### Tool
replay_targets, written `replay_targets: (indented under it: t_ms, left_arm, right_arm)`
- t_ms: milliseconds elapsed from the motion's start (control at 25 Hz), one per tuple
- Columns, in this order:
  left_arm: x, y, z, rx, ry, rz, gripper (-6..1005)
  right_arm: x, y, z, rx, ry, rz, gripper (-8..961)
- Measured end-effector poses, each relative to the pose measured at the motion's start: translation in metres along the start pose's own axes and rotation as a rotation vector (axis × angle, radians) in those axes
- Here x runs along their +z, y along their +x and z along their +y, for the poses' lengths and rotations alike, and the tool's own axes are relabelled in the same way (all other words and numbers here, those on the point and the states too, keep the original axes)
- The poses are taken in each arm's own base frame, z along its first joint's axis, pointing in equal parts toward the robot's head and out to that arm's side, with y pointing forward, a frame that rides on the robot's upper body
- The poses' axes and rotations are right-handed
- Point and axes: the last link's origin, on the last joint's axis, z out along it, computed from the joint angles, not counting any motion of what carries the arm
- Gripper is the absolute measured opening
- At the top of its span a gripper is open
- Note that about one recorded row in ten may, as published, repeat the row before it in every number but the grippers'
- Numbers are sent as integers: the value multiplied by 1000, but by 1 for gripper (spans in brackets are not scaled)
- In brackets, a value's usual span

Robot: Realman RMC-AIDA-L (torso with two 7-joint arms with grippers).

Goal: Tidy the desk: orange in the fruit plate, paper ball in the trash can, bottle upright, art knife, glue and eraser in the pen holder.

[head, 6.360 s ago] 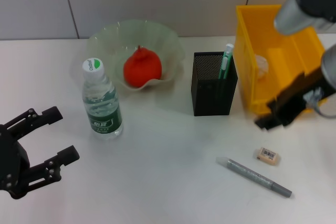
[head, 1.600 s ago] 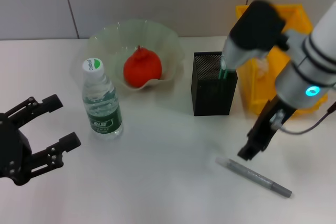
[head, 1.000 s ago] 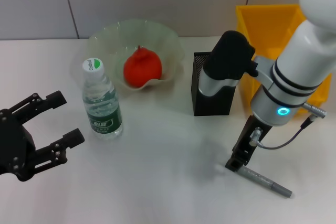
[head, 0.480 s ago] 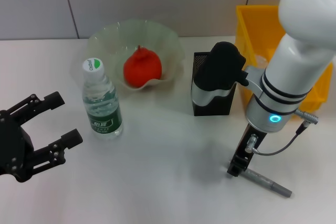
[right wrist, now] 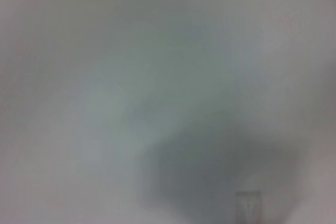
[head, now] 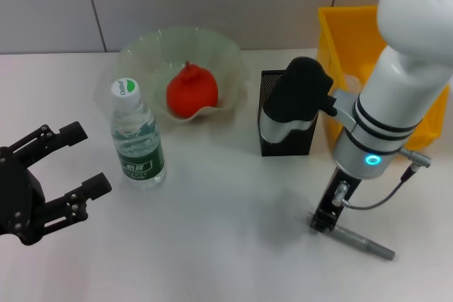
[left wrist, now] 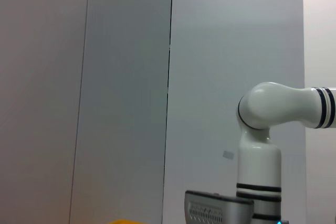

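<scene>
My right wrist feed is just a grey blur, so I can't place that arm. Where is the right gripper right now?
Observer: The right gripper is down at the table, at one end of the grey pen-shaped tool lying there.
Operator: What's behind it?
Observer: The black mesh pen holder stands farther back, partly hidden by the right arm.
Operator: And the other arm?
Observer: The left gripper hovers at the table's left side, fingers open, apart from the upright bottle.

Open tabletop (head: 226, 245) lies between the bottle (head: 136, 139) and the pen holder (head: 283, 122), the fruit plate (head: 180, 51) behind.
</scene>
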Motion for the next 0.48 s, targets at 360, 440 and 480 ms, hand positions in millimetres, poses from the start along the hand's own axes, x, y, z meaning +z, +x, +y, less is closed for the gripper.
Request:
replay_targets:
  t_ms: [360,440,480]
  left_arm:
    - [0,0,-1,2,1,-2,814]
    - [0,0,-1,2,2,-1,814]
    - [0,1,-1,3,2,0,814]
  right_arm:
    - [-102,-2,-18,48,94,-376,140]
    - [-124,-1,-25,60,156,-477,139]
    - [-132,-1,-27,64,191,-526,139]
